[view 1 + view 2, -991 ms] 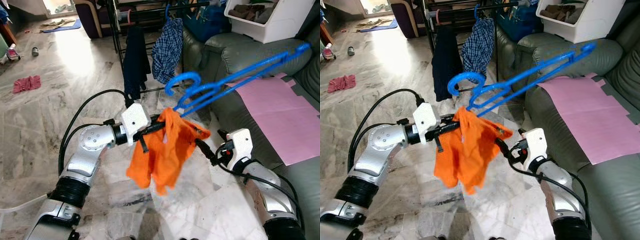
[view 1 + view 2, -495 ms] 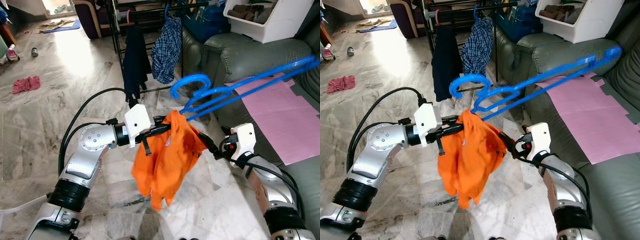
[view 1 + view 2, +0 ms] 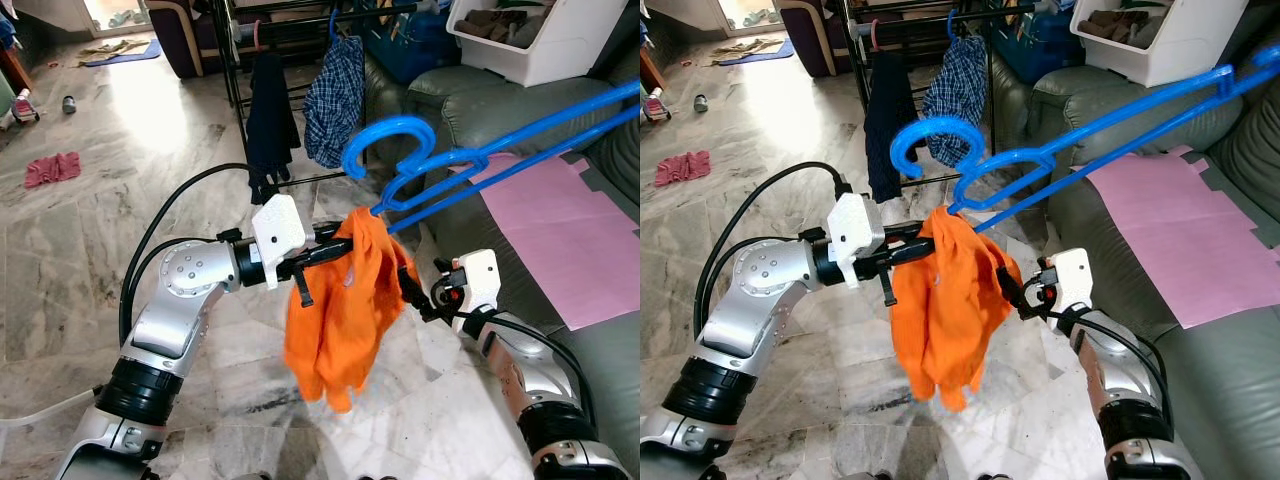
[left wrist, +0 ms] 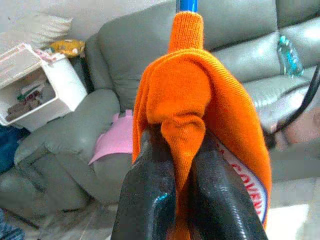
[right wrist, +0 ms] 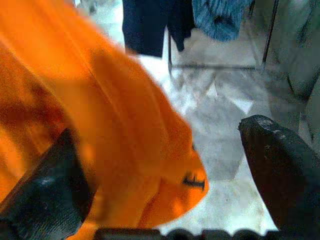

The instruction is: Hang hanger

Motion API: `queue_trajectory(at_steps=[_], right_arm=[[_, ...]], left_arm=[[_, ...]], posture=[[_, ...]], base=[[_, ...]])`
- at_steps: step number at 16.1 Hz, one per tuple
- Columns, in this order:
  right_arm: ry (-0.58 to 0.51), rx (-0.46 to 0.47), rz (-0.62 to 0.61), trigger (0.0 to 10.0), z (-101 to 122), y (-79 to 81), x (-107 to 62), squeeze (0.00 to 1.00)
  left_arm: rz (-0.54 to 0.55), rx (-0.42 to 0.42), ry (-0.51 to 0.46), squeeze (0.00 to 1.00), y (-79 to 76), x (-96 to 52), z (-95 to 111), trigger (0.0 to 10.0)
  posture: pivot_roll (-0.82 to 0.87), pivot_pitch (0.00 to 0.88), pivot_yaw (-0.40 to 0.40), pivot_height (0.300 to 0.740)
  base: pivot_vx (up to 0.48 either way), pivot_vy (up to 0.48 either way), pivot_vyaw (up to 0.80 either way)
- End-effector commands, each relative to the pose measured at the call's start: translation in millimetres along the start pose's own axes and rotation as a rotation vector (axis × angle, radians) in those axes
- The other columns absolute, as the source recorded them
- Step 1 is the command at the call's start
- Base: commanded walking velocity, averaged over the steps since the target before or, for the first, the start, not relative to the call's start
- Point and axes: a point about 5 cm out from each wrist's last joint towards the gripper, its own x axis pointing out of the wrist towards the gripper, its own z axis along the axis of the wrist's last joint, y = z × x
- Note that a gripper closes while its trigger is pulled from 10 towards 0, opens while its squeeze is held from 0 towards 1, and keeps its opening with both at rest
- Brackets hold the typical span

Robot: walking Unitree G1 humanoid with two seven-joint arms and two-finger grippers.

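Observation:
A blue plastic hanger [image 3: 470, 165] slants up to the right, its hook [image 3: 385, 150] just above my left gripper. An orange garment [image 3: 340, 310] hangs from the hanger's low end, drooping toward the floor. My left gripper [image 3: 338, 250] is shut on the garment's top fold; in the left wrist view its black fingers [image 4: 150, 180] pinch the orange cloth under the blue hanger [image 4: 186, 5]. My right gripper [image 3: 412, 290] is at the garment's right side, open, and the right wrist view has orange cloth [image 5: 115, 130] between its wide-apart fingers [image 5: 280, 170].
A black drying rack [image 3: 235, 70] stands ahead, carrying a dark garment [image 3: 272, 120] and a checked shirt [image 3: 335, 95]. At right is a grey sofa [image 3: 470, 110] with a pink sheet [image 3: 555, 225] and a white bin [image 3: 530, 35]. A red cloth [image 3: 52, 168] lies on the marble floor.
The hanger's far end has lifted higher and its hook has risen. The orange garment now hangs straighter and longer. My right gripper has closed in on the cloth's right side.

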Motion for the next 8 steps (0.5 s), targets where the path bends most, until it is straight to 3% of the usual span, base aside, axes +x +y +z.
queue_trajectory(at_steps=[1,2,3,4,8], right_arm=[[0.051,-0.01,-0.026,10.0,-8,-3.3,-1.3,0.0],[0.063,0.007,-0.043,10.0,-12,-5.4,-2.4,0.0],[0.077,0.023,-0.071,1.3,-14,-8.4,-3.8,0.0],[0.107,0.098,-0.217,0.0,-20,-25.7,-11.5,0.0],[0.091,0.213,-0.426,0.0,-19,-59.9,-31.5,0.0]], left_arm=[[-0.005,0.027,-0.074,0.0,3.1,4.0,21,0.0],[-0.011,0.02,-0.09,0.0,3.1,4.7,25,0.0],[-0.014,0.012,-0.104,0.0,3.5,5.0,28,0.0],[0.007,-0.026,-0.153,0.0,9.1,2.4,40,0.0],[0.06,-0.055,-0.121,0.0,19.4,-12.0,34,0.0]], posture=[[-0.01,0.112,-0.011,0.74],[-0.01,0.112,-0.011,0.74],[-0.01,0.113,-0.011,0.74],[-0.01,0.113,-0.011,0.74],[-0.02,0.113,-0.016,0.74]], base=[[0.0,0.0,0.0],[0.0,0.0,0.0],[0.0,0.0,0.0],[0.0,0.0,0.0],[0.0,0.0,0.0]])
